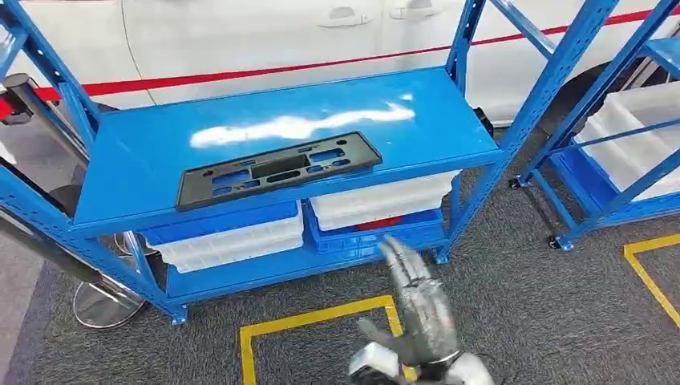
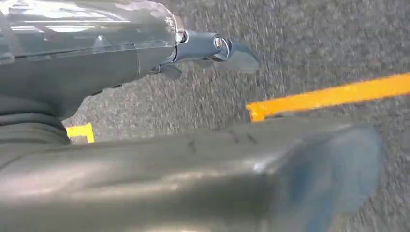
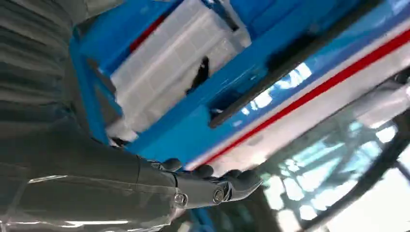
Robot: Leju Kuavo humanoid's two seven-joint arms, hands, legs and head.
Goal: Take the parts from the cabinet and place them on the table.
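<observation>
A flat black plastic part with several cut-outs lies on the top shelf of the blue rack. Its dark edge shows in the right wrist view too. My right hand is raised over the floor in front of the rack, below the part and apart from it, fingers stretched out and holding nothing. The same hand shows its fingertips pointing toward the rack. My left hand hangs over the grey carpet, thumb and fingers apart, holding nothing.
White bins and blue trays sit on the rack's lower shelf. A second blue rack with white bins stands to the right. Yellow tape marks the carpet. A white car is behind, a stanchion base at left.
</observation>
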